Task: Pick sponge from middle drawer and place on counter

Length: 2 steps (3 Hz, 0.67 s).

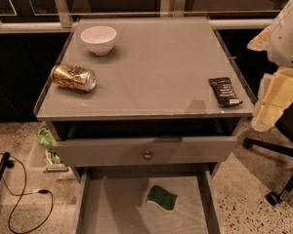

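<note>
The sponge (162, 198), dark green on top with a pale yellow edge, lies flat on the floor of the middle drawer (112, 208), a little right of centre. The drawer is pulled out at the bottom of the camera view. The counter (156, 67) is the wide grey top above it. My gripper (271, 106) hangs at the far right, beside the counter's right edge and above the floor, well away from the sponge and holding nothing that I can see.
On the counter stand a white bowl (98, 39) at the back left, a gold can (73, 77) on its side at the left, and a black snack wrapper (225, 91) at the right edge. The upper drawer (146, 151) with a round knob is slightly open. Cables (19, 189) and chair legs (278, 179) are on the floor.
</note>
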### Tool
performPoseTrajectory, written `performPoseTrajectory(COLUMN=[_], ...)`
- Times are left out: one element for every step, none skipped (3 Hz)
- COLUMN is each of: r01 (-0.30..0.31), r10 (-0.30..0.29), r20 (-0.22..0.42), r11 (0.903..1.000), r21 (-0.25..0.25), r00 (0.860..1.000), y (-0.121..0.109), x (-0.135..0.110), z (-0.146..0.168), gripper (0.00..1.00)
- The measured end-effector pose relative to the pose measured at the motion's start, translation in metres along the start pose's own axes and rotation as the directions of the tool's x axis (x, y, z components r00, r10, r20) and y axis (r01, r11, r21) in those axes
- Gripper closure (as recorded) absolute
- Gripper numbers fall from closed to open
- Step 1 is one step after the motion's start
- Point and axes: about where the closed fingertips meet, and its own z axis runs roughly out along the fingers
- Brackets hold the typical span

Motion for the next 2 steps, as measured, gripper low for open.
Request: performPoseTrajectory(r01=[0.000, 0.006], r10=[0.000, -0.006], r20=[0.001, 0.001], r11=[1.0000, 0.9995], r21=[0.003, -0.031], r00=[1.000, 1.000], y=[0.000, 0.015], x=[0.000, 0.006], z=[0.000, 0.028], gripper=[0.00, 0.00])
